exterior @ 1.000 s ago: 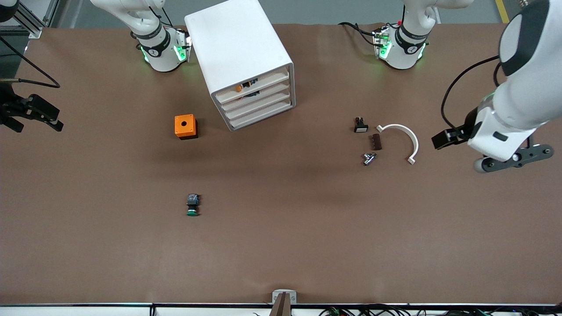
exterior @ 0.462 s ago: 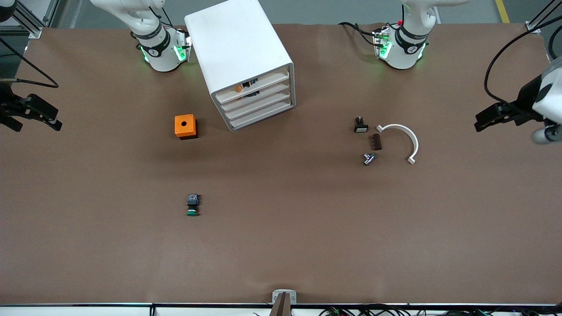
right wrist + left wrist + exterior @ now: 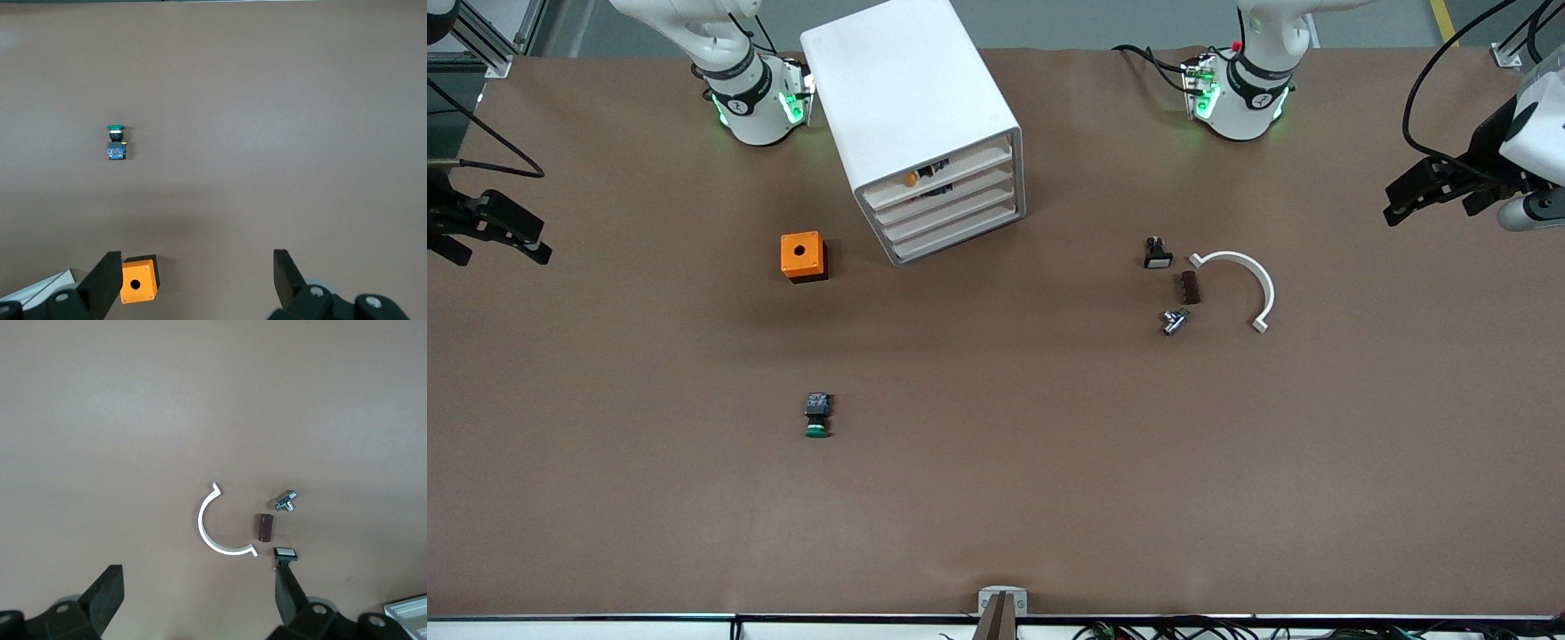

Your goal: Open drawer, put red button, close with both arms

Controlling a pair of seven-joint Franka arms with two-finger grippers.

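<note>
Two grippers, both spread and holding nothing: my right gripper (image 3: 541, 242) hangs over the right arm's end of the matte brown table (image 3: 996, 498), apart from the blocky orange box (image 3: 803, 256) and green button (image 3: 816, 416). Through the glossy white cabinet's (image 3: 907, 89) top-drawer gap I see a dark body with an orange-red dot, probably the red button (image 3: 929, 170). My left gripper (image 3: 1392, 204) waits over its own end near the curved white clip (image 3: 1258, 284), which I judge leaves the drawer fronts clear.

Two glossy white jointed arms (image 3: 734, 53) rise from rounded bases ringed with black bands and glowing green lights. Black cables trail by the left arm's base (image 3: 1240, 98). The left black two-finger tool (image 3: 1427, 191) has angular matte fingers (image 3: 107, 593) with round screw bosses; the right tool (image 3: 503, 233) matches it.
</note>
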